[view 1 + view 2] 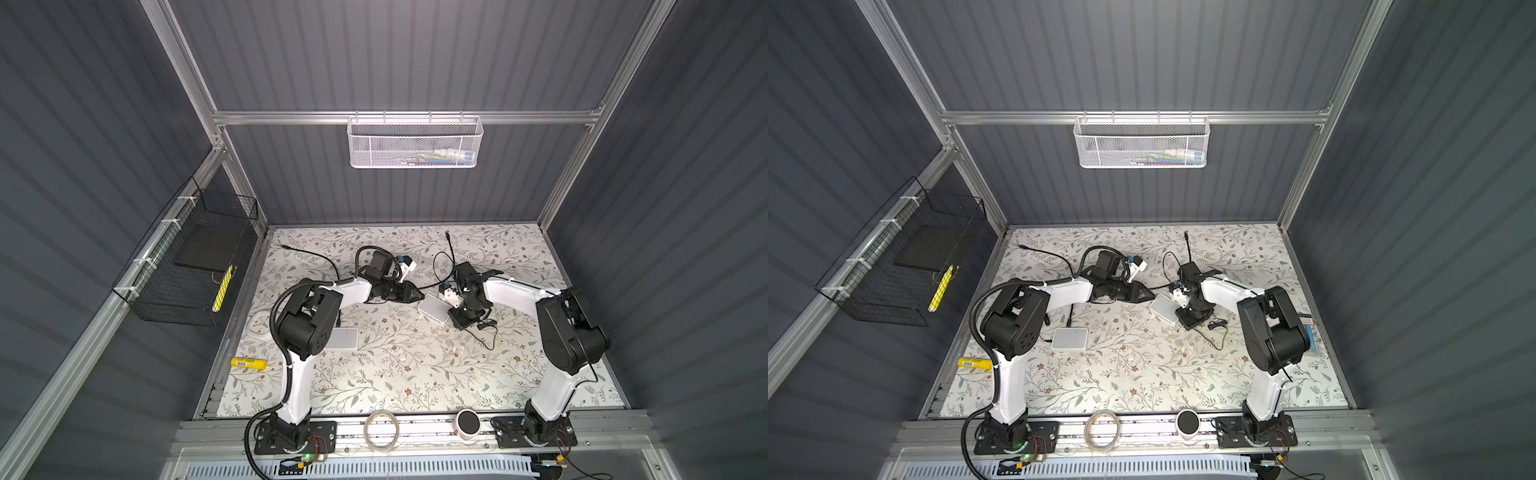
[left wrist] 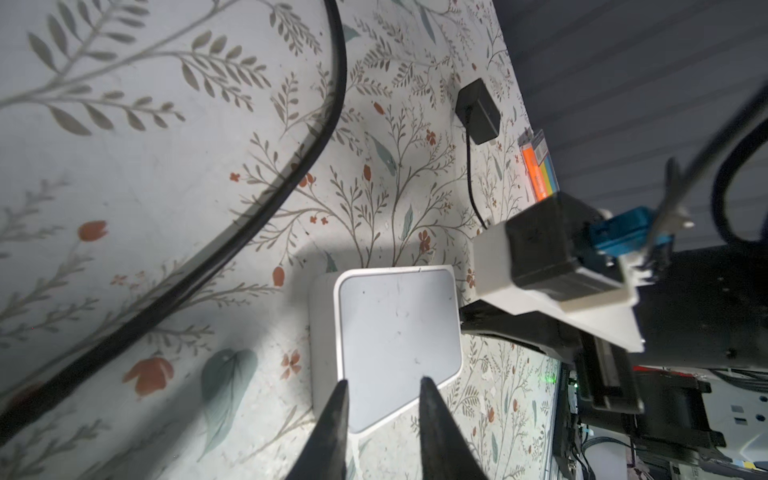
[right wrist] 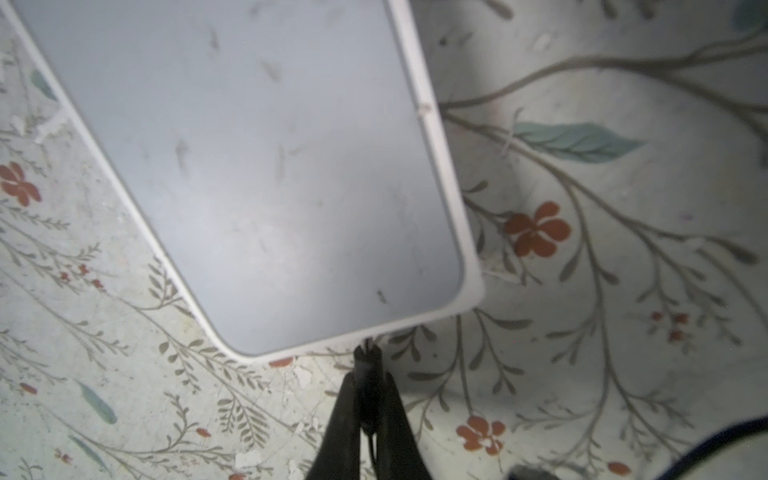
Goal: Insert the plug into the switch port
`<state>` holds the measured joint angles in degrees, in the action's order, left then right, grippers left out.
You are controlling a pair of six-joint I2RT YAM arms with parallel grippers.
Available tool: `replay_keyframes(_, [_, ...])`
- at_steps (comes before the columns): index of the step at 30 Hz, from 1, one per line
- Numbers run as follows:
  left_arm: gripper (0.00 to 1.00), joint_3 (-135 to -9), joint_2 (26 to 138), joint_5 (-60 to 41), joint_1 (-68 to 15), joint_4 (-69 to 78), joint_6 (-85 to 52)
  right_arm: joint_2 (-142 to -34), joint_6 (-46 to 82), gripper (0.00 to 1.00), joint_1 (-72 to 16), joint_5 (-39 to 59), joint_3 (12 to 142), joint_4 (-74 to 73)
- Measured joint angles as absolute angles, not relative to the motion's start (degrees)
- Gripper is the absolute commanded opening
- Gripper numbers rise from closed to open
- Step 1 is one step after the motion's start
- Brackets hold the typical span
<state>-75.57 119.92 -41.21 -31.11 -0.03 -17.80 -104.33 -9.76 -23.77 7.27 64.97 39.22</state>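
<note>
The switch (image 1: 433, 308) (image 1: 1163, 308) is a flat white box with a grey top, lying mid-table in both top views. My right gripper (image 3: 368, 376) (image 1: 451, 312) is shut on a thin black plug (image 3: 367, 358). The plug's tip sits right at the switch's white side edge (image 3: 374, 332); the port itself is hidden from view. My left gripper (image 2: 383, 382) (image 1: 419, 296) reaches in from the opposite side. Its fingers stand apart over the near corner of the switch (image 2: 399, 328), with nothing pinched between them. I cannot tell whether they touch it.
A second white box (image 1: 345, 337) lies near the left arm. A black cable (image 2: 291, 166) curves across the floral mat, and a black adapter (image 2: 478, 110) lies beyond the switch. A yellow marker (image 1: 248, 363), tape roll (image 1: 381, 430) and cup (image 1: 468, 423) sit at the table's edges.
</note>
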Motion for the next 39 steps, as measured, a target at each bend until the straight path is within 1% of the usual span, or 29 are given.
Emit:
replay_keyframes(20, [0.27,-77.3,123.9,-41.9,-31.5,-2.2,-16.4,-106.0,-10.8,0.00,-23.8,7.2,66.8,38.9])
replay_keyframes(39, [0.26,-79.2,125.3,-42.8,-31.6,-2.6,-14.5,-106.0,-14.0,0.00,-23.8,6.7,67.6,39.6])
